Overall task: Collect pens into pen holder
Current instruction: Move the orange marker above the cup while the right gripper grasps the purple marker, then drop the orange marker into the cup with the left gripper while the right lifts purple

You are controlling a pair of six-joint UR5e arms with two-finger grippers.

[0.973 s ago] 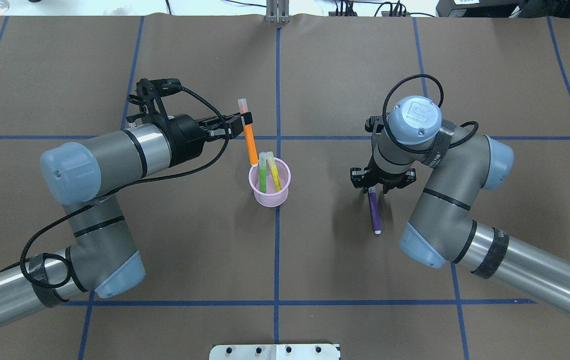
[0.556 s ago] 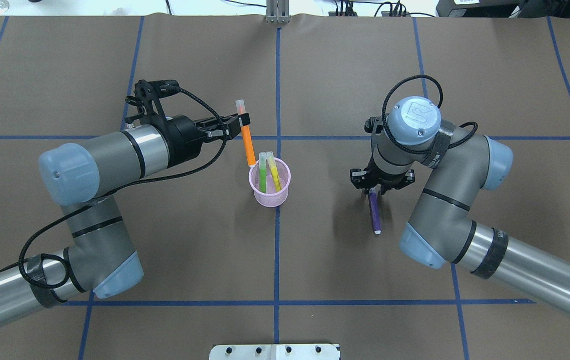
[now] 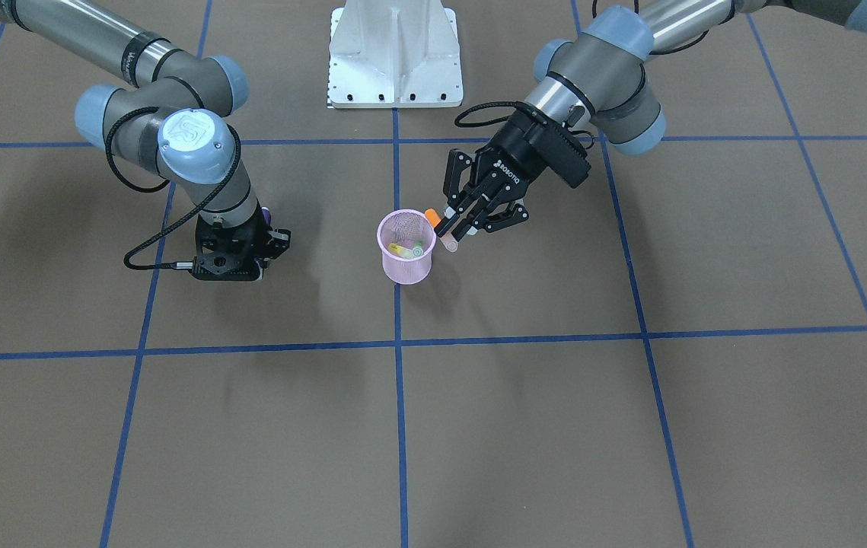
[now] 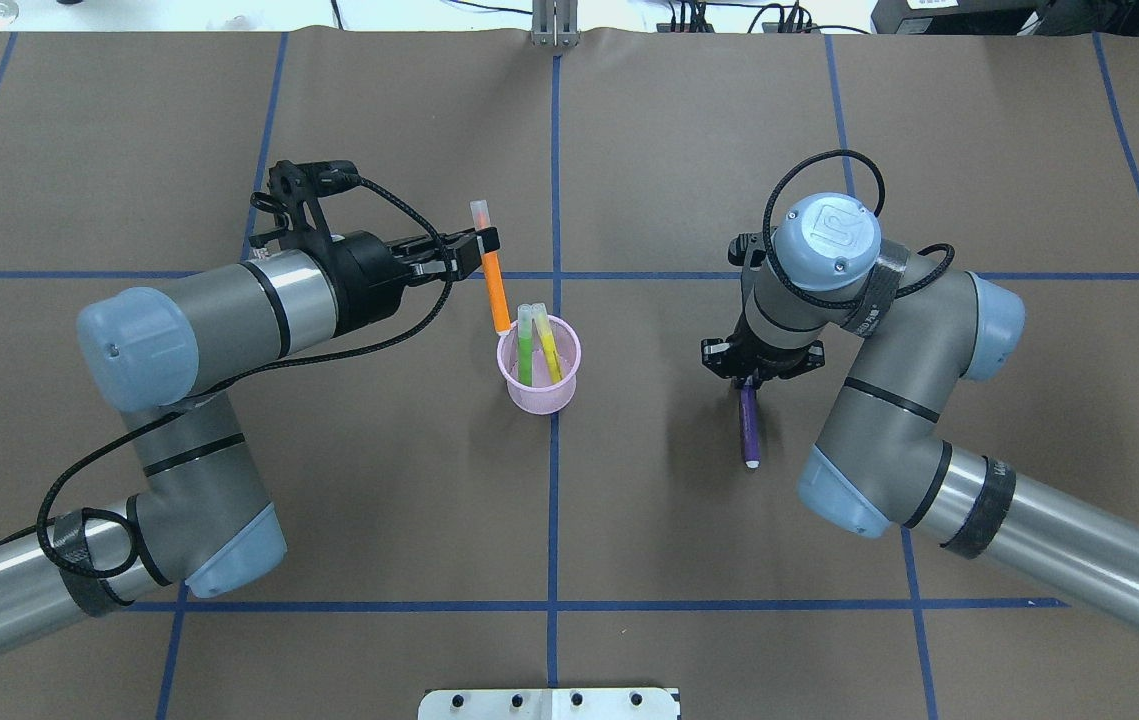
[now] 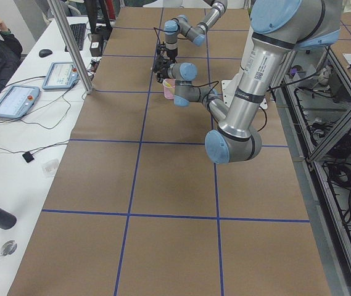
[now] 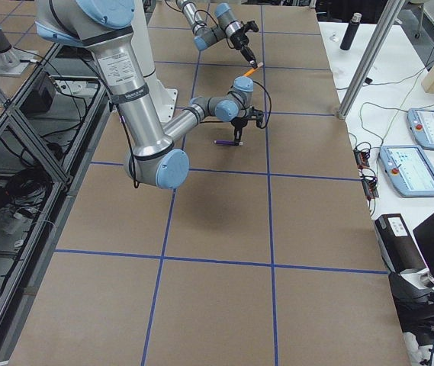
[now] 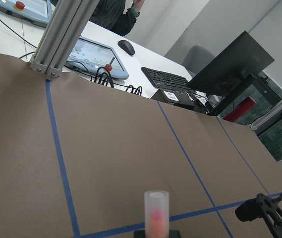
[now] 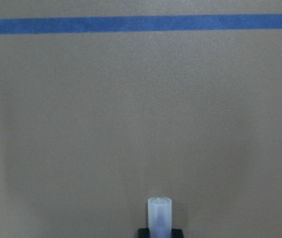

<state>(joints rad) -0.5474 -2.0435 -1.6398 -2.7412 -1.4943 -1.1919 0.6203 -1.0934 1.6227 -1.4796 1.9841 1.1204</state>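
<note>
The pink mesh pen holder (image 4: 540,398) stands at the table's middle with a green pen (image 4: 525,347) and a yellowish pen (image 4: 549,352) in it; it also shows in the front view (image 3: 406,266). My left gripper (image 4: 489,243) is shut on the orange pen (image 4: 497,295), tilted, with its lower end just over the holder's far-left rim. The orange pen's pale cap shows in the left wrist view (image 7: 156,212). My right gripper (image 4: 750,378) points down, shut on one end of the purple pen (image 4: 750,428), which is low at the table right of the holder.
The robot's white base plate (image 4: 549,703) sits at the near edge, and also shows in the front view (image 3: 393,53). A metal post (image 4: 554,25) stands at the far edge. Blue tape lines cross the brown table. Tablets and a keyboard lie on the operators' desk (image 5: 15,102).
My right gripper has closed on the purple pen, which turned straighter. My left gripper with the orange pen has hardly moved.
</note>
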